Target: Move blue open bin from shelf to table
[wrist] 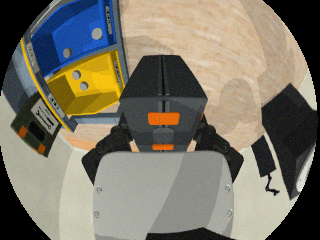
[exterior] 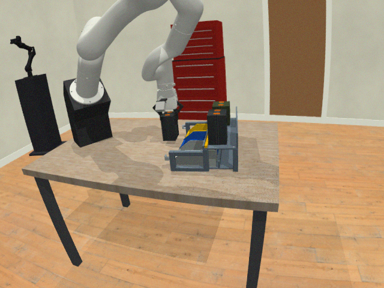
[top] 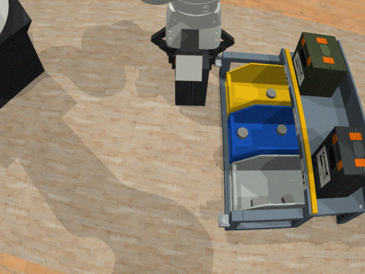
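Observation:
My gripper (top: 192,63) (exterior: 169,113) (wrist: 162,106) is shut on a black case (top: 191,94) (exterior: 170,129) (wrist: 163,85) with orange latches. The case hangs upright over the table, left of the shelf's back end in the top view. The blue bin (top: 265,141) (exterior: 195,136) (wrist: 75,35) sits in the shelf (top: 256,215) (exterior: 189,152) (wrist: 100,118) with two grey round parts inside. The yellow bin (top: 247,94) (exterior: 200,126) (wrist: 100,75) and the grey bin (top: 274,180) (exterior: 194,145) sit on either side of it, open fronts out. The gap under the held case is hard to judge.
A green case (top: 319,71) (exterior: 227,108) (wrist: 37,122) and another dark case (top: 339,168) (exterior: 216,130) stand on the shelf's upper level, behind its yellow rail (top: 303,135). The black robot pedestal (top: 17,64) (exterior: 93,126) stands at the left. A red cabinet (exterior: 201,74) is behind the table.

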Controlling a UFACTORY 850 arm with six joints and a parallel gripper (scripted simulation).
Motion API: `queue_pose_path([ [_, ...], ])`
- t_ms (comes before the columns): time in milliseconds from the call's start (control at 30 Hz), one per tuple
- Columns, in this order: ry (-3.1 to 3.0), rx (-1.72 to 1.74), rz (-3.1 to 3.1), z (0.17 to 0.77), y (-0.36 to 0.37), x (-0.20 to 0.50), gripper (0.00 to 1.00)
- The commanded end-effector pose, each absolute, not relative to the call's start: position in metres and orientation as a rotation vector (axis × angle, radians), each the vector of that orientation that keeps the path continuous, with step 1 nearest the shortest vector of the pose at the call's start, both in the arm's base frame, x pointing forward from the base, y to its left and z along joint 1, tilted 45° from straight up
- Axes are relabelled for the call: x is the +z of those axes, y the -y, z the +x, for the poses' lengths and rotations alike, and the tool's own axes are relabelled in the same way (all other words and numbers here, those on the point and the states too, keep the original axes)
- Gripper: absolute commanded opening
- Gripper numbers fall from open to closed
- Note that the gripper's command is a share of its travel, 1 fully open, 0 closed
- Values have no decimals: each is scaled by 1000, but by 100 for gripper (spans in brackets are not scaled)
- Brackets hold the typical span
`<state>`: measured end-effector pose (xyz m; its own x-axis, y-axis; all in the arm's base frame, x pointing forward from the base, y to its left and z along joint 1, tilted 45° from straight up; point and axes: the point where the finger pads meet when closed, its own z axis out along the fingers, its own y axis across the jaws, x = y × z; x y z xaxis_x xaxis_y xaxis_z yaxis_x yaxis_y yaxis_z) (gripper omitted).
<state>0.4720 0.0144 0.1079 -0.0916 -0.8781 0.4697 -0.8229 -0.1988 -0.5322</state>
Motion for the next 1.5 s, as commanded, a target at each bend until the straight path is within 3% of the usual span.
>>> queue_pose_path([
  [0,-1940,-1175,-2067,472,-12,110,0],
  [1467,-1940,-1175,-2067,475,-5,113,0],
])
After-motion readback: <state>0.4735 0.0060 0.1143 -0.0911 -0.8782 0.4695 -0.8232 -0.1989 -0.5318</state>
